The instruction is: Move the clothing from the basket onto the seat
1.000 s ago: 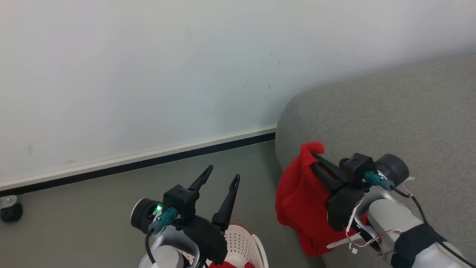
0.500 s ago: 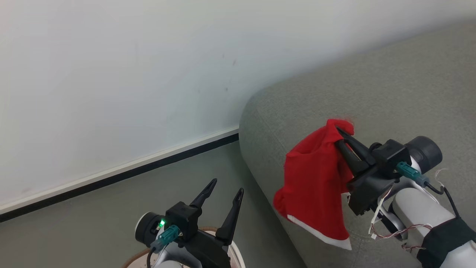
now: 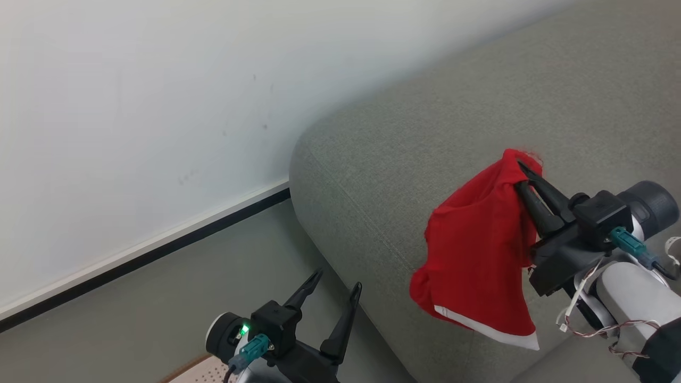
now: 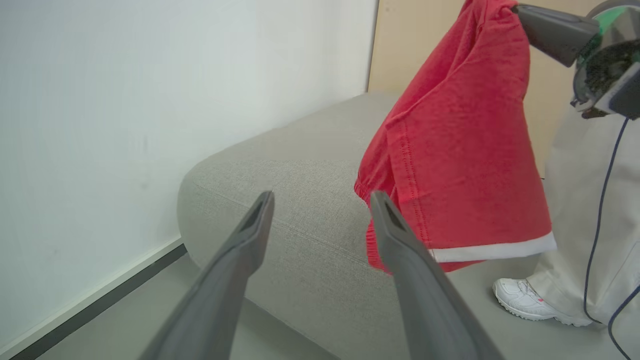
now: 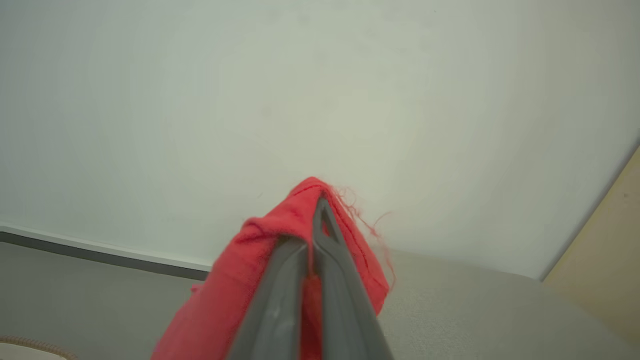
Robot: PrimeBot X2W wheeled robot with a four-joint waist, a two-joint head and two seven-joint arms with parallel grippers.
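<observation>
A red garment with a white hem, the clothing (image 3: pixel 479 260), hangs in the air over the grey seat (image 3: pixel 404 159), pinched at its top by my right gripper (image 3: pixel 524 173), which is shut on it. In the right wrist view the clothing (image 5: pixel 280 250) bunches around the closed fingers (image 5: pixel 320 265). My left gripper (image 3: pixel 335 282) stands open and empty at the bottom of the head view, beside the seat's end. The left wrist view shows the clothing (image 4: pixel 465 150) hanging above the seat (image 4: pixel 300 165). A sliver of the basket (image 3: pixel 197 372) with its brown rim peeks in at the bottom edge.
A white wall (image 3: pixel 133 106) with a dark baseboard (image 3: pixel 133 260) runs behind the seat's end. Grey floor (image 3: pixel 133 319) lies left of the seat. A person's pale trouser leg and white shoe (image 4: pixel 530 300) stand on the seat's far side in the left wrist view.
The head view has swung right, so the seat covers more of it and the basket has slid down almost out of frame. My right gripper has carried the red clothing up and further over the seat.
</observation>
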